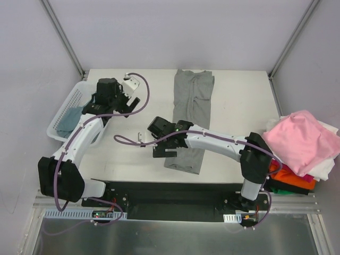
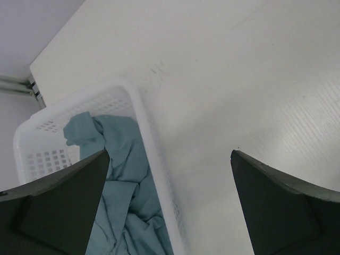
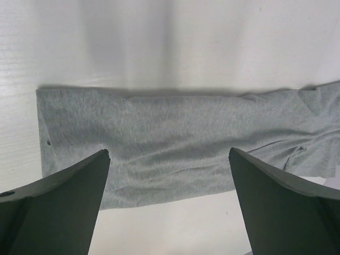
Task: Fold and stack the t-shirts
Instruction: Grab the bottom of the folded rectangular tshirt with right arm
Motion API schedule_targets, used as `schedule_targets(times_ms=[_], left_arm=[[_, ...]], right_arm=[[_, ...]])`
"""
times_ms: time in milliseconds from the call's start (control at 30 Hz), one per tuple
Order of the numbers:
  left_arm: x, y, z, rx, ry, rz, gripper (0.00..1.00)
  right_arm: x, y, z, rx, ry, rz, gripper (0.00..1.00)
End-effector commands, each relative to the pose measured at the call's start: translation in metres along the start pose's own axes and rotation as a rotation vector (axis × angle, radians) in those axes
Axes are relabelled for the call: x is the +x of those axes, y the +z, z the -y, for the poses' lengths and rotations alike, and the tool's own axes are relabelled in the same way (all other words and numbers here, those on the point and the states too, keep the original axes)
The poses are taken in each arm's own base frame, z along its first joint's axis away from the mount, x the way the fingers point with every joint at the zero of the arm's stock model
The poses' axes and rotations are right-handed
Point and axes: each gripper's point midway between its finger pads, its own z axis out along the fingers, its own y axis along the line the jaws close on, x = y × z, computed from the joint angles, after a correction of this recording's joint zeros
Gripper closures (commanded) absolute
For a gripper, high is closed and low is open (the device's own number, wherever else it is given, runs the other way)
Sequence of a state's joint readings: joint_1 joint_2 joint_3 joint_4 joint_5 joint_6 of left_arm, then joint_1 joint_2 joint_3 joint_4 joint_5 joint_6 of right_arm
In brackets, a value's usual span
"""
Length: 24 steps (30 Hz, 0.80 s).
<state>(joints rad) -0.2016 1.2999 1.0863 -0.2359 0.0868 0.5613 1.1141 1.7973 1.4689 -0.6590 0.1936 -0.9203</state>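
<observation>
A light heather-grey t-shirt [image 1: 190,119] lies on the white table folded into a long narrow strip; it fills the right wrist view [image 3: 175,138]. My right gripper [image 1: 162,150] is open and empty, low beside the strip's left edge near its near end; in its own view [image 3: 169,159] the fingers straddle the cloth's long edge. A dusty blue-teal t-shirt [image 1: 69,121] lies crumpled in the basket [image 2: 114,175]. My left gripper [image 1: 118,106] is open and empty, above the basket's right rim [image 2: 170,154]. Pink [image 1: 300,141], white [image 1: 325,171] and orange [image 1: 291,181] shirts are piled at the right edge.
The white slatted basket [image 1: 57,127] stands at the table's left edge; its rim [image 2: 151,149] shows in the left wrist view. A purple cable [image 1: 139,141] hangs from each arm. Metal frame posts [image 1: 64,37] rise at the back corners.
</observation>
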Motion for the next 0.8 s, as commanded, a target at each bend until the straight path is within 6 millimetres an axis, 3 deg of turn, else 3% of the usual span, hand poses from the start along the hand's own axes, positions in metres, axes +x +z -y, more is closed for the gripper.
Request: schedule_targets(times_ms=[0,33,67,133,167,267,367,600,767], left_arm=[[-0.024,0.006,-0.059,-0.153,-0.046,0.029,0.01],[-0.020,0.015,-0.062,-0.148,-0.059,0.013,0.01],[-0.031,0.015,-0.074,-0.169,-0.062,0.033,0.01],[-0.026,0.028,-0.086,-0.189,-0.076,0.003,0.01],[-0.034,0.029,-0.097,-0.209,-0.081,0.020,0.01],[-0.031,0.044,-0.111,-0.215,-0.136,0.008,0.01],[-0.023,0.054,-0.112,-0.215,-0.165,-0.013,0.01],[-0.009,0.059,-0.104,-0.208,-0.207,-0.042,0.01],[-0.004,0.058,-0.100,-0.203,-0.199,-0.051,0.01]], right_arm=[[0.021,-0.025,-0.018,-0.032,0.023,-0.015,0.01],[0.026,-0.027,-0.024,-0.031,0.018,-0.020,0.01],[0.035,-0.025,-0.041,-0.046,-0.005,-0.041,0.01],[0.038,-0.033,-0.049,-0.015,-0.018,-0.023,0.01],[0.043,-0.031,-0.067,-0.029,-0.057,-0.037,0.01],[0.041,-0.031,-0.085,-0.007,-0.109,-0.024,0.01],[0.047,-0.018,-0.096,0.023,-0.139,-0.028,0.01],[0.035,0.011,-0.078,0.193,-0.168,-0.031,0.01],[0.035,0.028,-0.082,0.175,-0.199,-0.055,0.01]])
